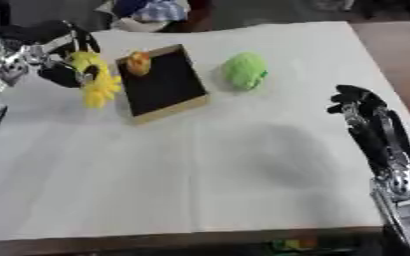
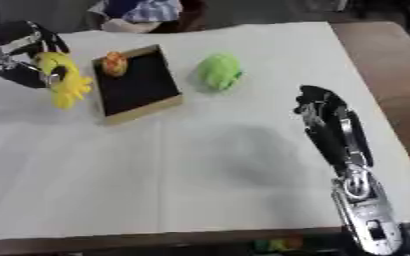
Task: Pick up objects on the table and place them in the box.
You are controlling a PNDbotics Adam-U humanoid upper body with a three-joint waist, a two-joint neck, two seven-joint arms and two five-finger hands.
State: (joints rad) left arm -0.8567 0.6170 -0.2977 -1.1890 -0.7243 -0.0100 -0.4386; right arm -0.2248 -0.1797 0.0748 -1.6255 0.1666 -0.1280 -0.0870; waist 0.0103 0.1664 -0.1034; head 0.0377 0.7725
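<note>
Upper left, the left hand (image 1: 61, 70) grips 1 yellow toy (image 1: 96, 80) beside 1 box (image 1: 163, 82) holding 1 orange toy (image 1: 138, 62); 1 green toy (image 1: 244, 71) lies right; right hand (image 2: 327, 122) open, lower right

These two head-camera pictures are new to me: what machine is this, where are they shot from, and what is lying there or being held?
Both pictures come from one stereo camera in a humanoid robot's head, looking down at a white-covered table; they show the same moment from its left and right eye. The black arms entering from each side are the robot's own. Its left hand has its fingers curled round a yellow plush toy, just left of the box, a shallow black tray with a tan rim. A small orange toy already sits in the box's far corner. A green plush toy lies on the cloth to the box's right. The right hand is idle and holds nothing.
</note>
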